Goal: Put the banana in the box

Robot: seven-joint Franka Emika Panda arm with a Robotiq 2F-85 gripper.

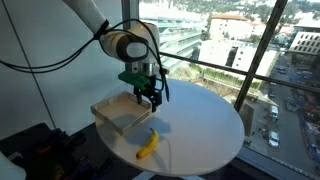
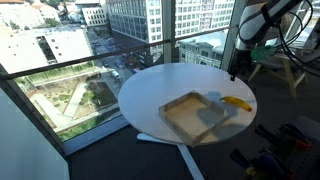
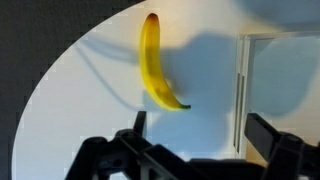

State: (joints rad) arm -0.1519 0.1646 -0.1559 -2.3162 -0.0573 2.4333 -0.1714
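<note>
Yellow and gently curved, the small banana (image 1: 149,146) lies flat on the round white table (image 1: 215,120). It is outside the shallow square tan wooden box (image 1: 122,112), near one corner but apart from the wall. The black two-fingered gripper (image 1: 150,99) hangs above the table beside the box, jaws spread wide and holding nothing.

The step in hand looks like the approach to the grasp. In the wrist view the banana (image 3: 155,65) lies ahead of the gripper (image 3: 200,130) and off-centre, nearer one finger. Its length runs away from the camera, so the fingers already stand roughly across its width.

To grasp it well, move forward and sideways until the fruit's middle is centred between the fingers. Then descend until they straddle it just off the tabletop, and close gently so the soft, curved fruit does not roll or bruise. After that, lift it clear of the low wall (image 3: 243,85) before carrying it over the box.
</note>
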